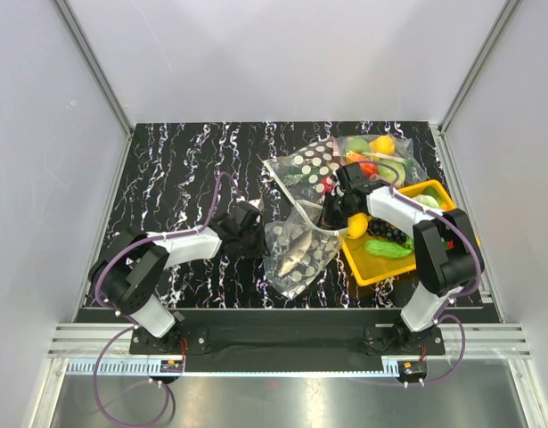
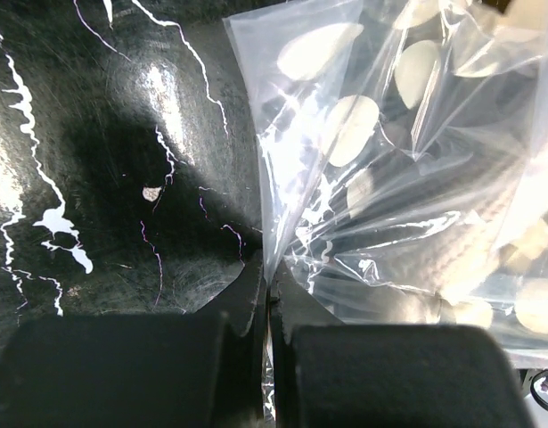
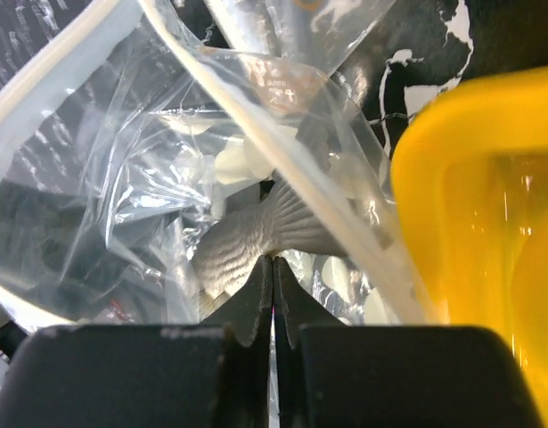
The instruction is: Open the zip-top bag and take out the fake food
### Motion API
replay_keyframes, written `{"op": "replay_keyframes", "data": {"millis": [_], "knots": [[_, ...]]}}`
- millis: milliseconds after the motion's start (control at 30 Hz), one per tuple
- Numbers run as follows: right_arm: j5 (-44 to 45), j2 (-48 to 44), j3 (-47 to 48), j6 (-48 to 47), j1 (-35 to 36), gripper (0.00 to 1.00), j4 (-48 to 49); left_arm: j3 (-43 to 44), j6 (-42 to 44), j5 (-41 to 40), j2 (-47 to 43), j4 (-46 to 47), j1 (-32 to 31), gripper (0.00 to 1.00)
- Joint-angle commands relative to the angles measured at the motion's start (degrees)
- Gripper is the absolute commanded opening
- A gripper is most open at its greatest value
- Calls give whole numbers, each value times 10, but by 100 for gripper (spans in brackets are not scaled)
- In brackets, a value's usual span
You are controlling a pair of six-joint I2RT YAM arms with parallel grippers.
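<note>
Two grippers are both shut. The left gripper [image 2: 269,290] pinches a side edge of the zip-top bag [image 2: 389,178]. The right gripper [image 3: 274,267] is closed at the bag's mouth, with the tail of the fish [image 3: 256,236] right at its tips. I cannot tell if it pinches tail or plastic. The bag looks thin, light and slippery, so the stiffer zip strip [image 3: 256,125] seems the best hold. I count one fish inside, one lemon [image 1: 356,225] beside the right fingers, one yellow tray [image 3: 434,160], then one dark spotty bag [image 1: 314,165] and one clear fruit bag [image 1: 380,156] beyond.
</note>
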Motion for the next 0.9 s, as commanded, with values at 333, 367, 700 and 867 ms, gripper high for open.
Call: {"op": "replay_keyframes", "data": {"millis": [333, 367, 700, 867], "knots": [[2, -140, 69, 9, -3, 0, -28, 12, 5, -6, 15, 0, 1, 0], [-5, -142, 71, 14, -4, 0, -27, 12, 5, -6, 15, -2, 1, 0], [-31, -171, 99, 35, -9, 0, 12, 17, 8, -6, 16, -5, 0, 0], [-44, -143, 96, 34, -9, 0, 40, 34, 15, -8, -9, 0, -16, 0]]}}
